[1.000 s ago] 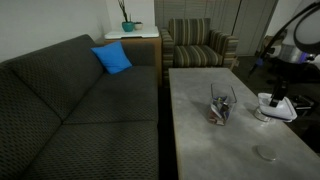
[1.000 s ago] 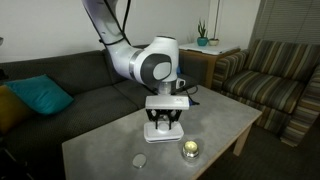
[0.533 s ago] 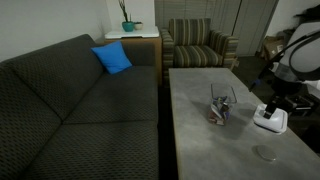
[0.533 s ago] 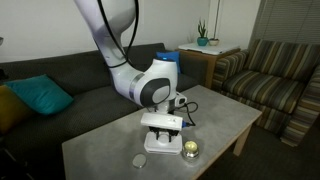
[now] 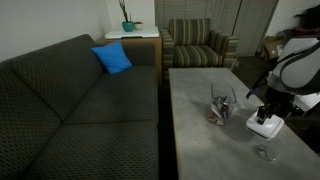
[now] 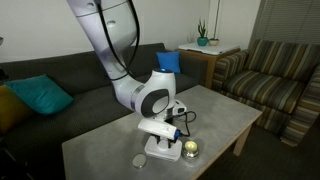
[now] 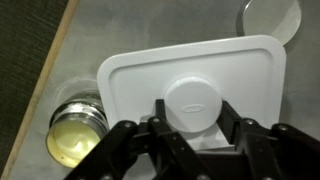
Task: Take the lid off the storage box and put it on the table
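Where an exterior view shows the tabletop (image 5: 200, 150), box: small clear plastic storage box (image 5: 221, 108), mid-tabletop, apart from the lid.
Tin: small round shiny tin (image 7: 78, 130), near the tabletop's edge in the wrist view.
Lid: flat white rounded-rectangle plastic lid (image 7: 200, 65), just beside the tin.
Claw: claw (image 7: 193, 115) clamped on the lid's raised round knob.
Disc: small clear round disc (image 7: 270, 15), beyond the lid's corner.

In the wrist view a small round shiny tin (image 7: 76, 131) crowds the lower-left corner of the flat white rounded-rectangle plastic lid (image 7: 195, 62) (a tight spot); a flat round clear disc (image 7: 270, 16) lies near its upper right. The light grey mottled surface (image 7: 120, 30) is bare upper left. In an exterior view a small clear plastic storage box (image 5: 222, 108) blocks mid-frame.
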You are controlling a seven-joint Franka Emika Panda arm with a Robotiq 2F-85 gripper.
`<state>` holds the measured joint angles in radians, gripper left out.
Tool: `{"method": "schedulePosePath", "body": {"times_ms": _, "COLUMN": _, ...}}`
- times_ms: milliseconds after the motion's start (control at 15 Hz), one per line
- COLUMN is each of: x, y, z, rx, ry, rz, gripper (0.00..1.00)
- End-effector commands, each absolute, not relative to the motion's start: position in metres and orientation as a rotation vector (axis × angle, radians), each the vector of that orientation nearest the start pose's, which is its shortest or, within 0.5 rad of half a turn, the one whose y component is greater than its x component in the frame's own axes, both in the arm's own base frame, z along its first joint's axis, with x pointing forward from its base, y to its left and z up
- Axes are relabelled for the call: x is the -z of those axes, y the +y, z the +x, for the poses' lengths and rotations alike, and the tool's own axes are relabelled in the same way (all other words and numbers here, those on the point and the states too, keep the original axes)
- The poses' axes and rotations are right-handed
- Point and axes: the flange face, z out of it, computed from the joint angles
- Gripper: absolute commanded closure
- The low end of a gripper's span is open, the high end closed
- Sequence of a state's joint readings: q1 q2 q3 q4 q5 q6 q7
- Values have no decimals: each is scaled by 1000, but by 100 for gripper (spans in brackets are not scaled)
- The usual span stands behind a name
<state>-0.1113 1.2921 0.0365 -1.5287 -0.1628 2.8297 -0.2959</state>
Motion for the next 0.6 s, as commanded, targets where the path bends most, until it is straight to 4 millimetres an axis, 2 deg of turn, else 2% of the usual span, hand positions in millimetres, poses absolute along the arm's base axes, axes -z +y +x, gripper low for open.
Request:
{"method": "schedulePosePath", "body": {"times_ms": 0, "x": 132, "y": -32, "z": 612, "rx": 1, "ry": -458, "rz": -3125, "gripper": 71}}
{"method": "schedulePosePath", "body": {"times_ms": 200, "x": 153, "y": -25, "z": 607, "rx": -14, "ry": -385, "rz": -3125, "gripper": 71}}
{"method": "schedulePosePath", "body": {"times_ms": 533, "x": 152, "y": -24, "z": 616, "rx": 15, "ry": -302, "rz": -3132, "gripper": 71}}
